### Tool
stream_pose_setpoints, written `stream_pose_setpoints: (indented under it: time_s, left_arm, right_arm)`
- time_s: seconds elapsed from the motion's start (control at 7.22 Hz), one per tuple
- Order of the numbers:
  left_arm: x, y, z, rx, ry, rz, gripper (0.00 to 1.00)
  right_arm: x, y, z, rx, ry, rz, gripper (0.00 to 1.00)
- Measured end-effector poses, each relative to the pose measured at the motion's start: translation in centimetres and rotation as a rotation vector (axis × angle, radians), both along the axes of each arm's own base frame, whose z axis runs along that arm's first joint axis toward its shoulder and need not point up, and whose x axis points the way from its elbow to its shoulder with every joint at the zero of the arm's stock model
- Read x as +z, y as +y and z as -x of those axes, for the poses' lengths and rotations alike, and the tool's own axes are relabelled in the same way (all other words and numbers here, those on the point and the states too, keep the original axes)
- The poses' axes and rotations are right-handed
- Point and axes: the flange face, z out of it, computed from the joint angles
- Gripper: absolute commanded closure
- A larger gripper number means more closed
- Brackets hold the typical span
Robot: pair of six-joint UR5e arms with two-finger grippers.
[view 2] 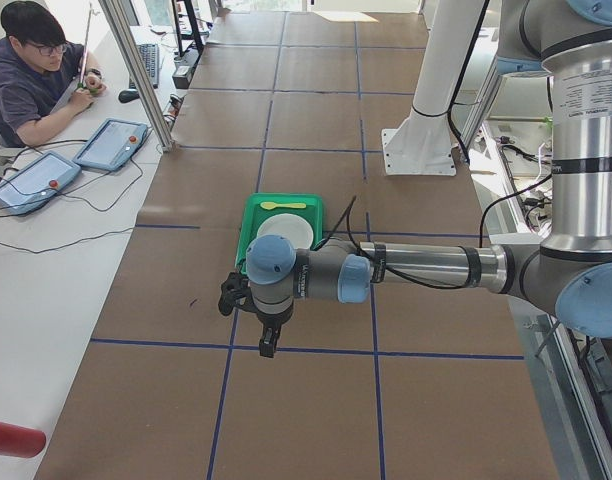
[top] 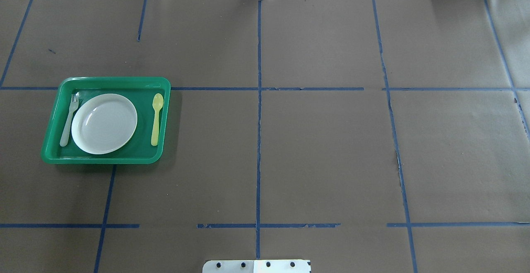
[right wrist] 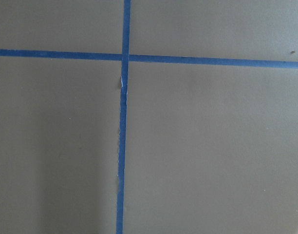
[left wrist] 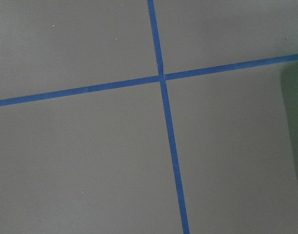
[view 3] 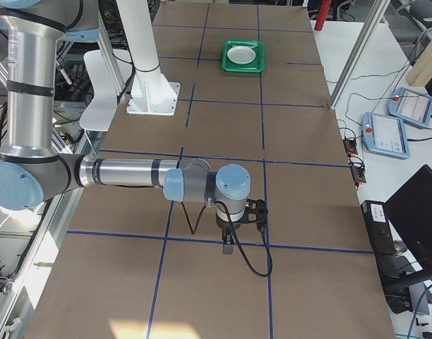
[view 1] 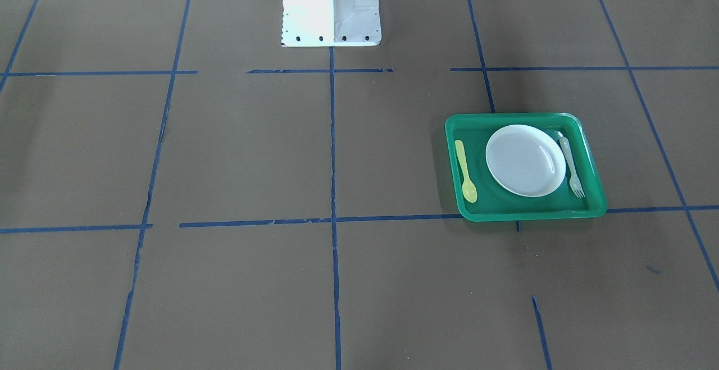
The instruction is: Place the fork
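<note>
In the green tray, beside the white plate, lies the fork, apparently placed; cannot tell whether the left gripper or right gripper is spread.

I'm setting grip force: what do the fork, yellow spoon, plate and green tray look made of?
The fork: likely thin plastic, pale and slightly translucent. The yellow spoon: likely plastic, even matte colour. The plate: white, smooth, soft sheen; plastic or ceramic, cannot tell. The green tray: probably moulded plastic, glossy rounded rim catching light.
</note>
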Motion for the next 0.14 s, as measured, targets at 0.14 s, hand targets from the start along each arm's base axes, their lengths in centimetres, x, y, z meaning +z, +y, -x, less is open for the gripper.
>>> stream_pose_setpoints:
  time_s: [0.14]
  left_arm:
    - [-0.02,-0.02,0.04,-0.001,-0.002,-0.001,0.00]
  right_arm:
    - [0.00,0.00,0.00,0.000,0.000,0.000,0.00]
